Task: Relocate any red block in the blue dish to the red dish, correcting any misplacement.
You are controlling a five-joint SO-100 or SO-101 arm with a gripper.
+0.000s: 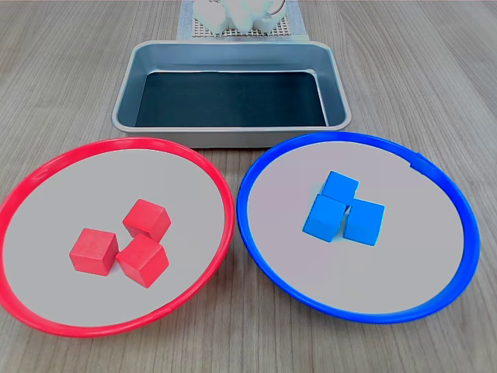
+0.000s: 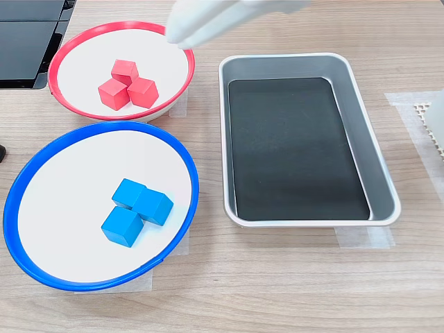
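In the first exterior view, the red dish (image 1: 203,167) is seen at the lower left of the frame, and three red cubes are gathered in its middle: one red block (image 1: 93,251) furthest left, another (image 1: 146,220) above it, a third (image 1: 144,261) touching both. The metal tray (image 1: 233,56) sits at the upper centre, with nothing in it. The blue dish (image 1: 458,202) fills the lower right, and only three blue cubes (image 1: 342,210) are clustered in it, touching one another.

No red cube is found in the blue dish, so the sorting is judged complete; nothing appears left to correct.

In the second exterior view, a blurred white part of the arm (image 2: 208,21) is seen at the top centre, above the red dish's rim and clear of every cube. The gripper itself cannot be made out, so it cannot be told whether its pincer is spread or pressed together. Nothing is seen to be carried.
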